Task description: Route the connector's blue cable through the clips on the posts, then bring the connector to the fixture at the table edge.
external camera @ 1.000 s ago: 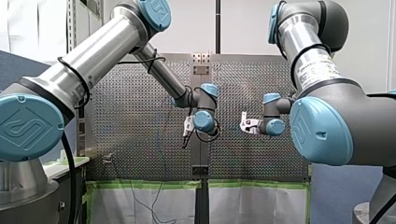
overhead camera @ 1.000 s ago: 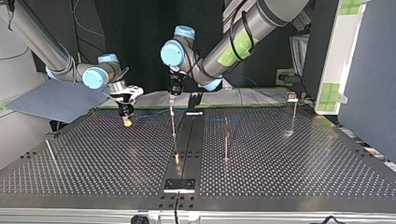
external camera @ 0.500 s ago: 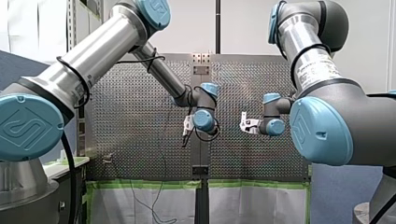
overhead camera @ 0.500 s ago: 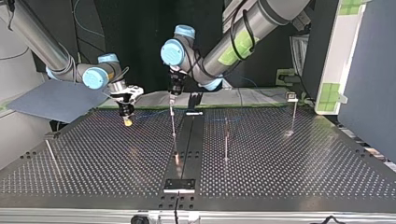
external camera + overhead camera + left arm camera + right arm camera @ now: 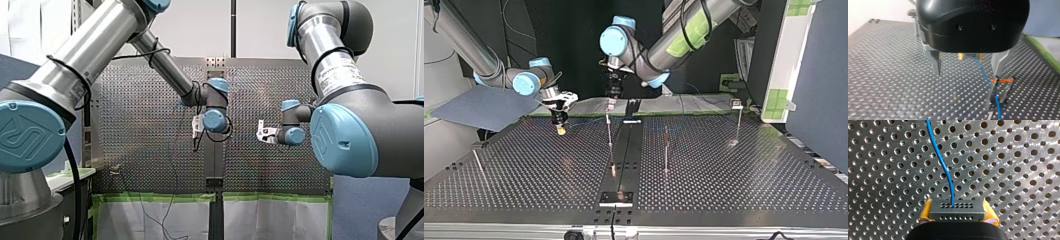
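Two yellow pads [image 5: 925, 212] of my right claw [image 5: 956, 214] pinch the grey connector [image 5: 956, 209] by its short ends. The blue cable [image 5: 944, 167] leaves the connector's face and runs straight ahead over the worktop [image 5: 1010, 170], curving a little aside. Farther along that line, in the left wrist view, the cable meets an orange-banded clip [image 5: 1001, 80] just under one metal finger [image 5: 998, 62] of my left claw [image 5: 966, 74], which gapes wide and grips nothing. My left claw is thus the nearer to the clip. What looks like the fixture [image 5: 616, 198] lies well apart, at the worktop's left edge in the top view.
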